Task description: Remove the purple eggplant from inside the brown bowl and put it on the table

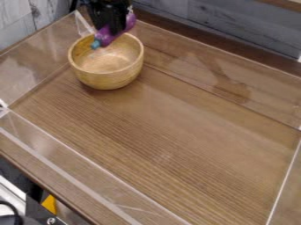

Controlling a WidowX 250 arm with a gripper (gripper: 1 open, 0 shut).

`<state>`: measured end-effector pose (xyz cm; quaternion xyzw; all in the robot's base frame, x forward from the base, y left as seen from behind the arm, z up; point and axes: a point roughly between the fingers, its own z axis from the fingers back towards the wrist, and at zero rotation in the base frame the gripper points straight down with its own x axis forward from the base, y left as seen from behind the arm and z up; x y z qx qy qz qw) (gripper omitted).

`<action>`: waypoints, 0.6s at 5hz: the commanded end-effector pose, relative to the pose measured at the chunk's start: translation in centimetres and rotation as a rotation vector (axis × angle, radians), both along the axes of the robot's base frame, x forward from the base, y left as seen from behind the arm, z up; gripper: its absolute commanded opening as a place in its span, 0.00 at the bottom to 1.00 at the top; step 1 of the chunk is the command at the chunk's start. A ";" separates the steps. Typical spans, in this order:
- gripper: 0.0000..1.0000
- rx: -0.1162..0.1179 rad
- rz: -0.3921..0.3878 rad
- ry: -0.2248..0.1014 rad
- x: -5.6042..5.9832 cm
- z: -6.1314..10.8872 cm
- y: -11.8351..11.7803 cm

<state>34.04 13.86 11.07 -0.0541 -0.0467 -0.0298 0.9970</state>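
- One bowl (108, 74), light brown and round, upright on the table (177, 132) near its far left corner.
- One eggplant (108, 35), purple, held up at the bowl's far side, its lower end over the bowl's opening; it is off the table.
- One pair of black jaws (104, 24), closed on the eggplant; the upper part of the eggplant is partly hidden by them.
- One table, brown wood grain with straight plank lines, its right half bare.
- One small yellow piece (48, 204) among dark parts at the lower left, beyond the table's edge; I cannot tell what it is.
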 end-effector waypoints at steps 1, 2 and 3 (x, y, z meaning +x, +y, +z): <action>0.00 0.036 0.004 -0.054 1.0 0.6 1.3; 0.00 0.034 0.027 -0.056 0.6 1.2 2.7; 0.00 0.030 0.050 -0.059 0.2 2.0 3.7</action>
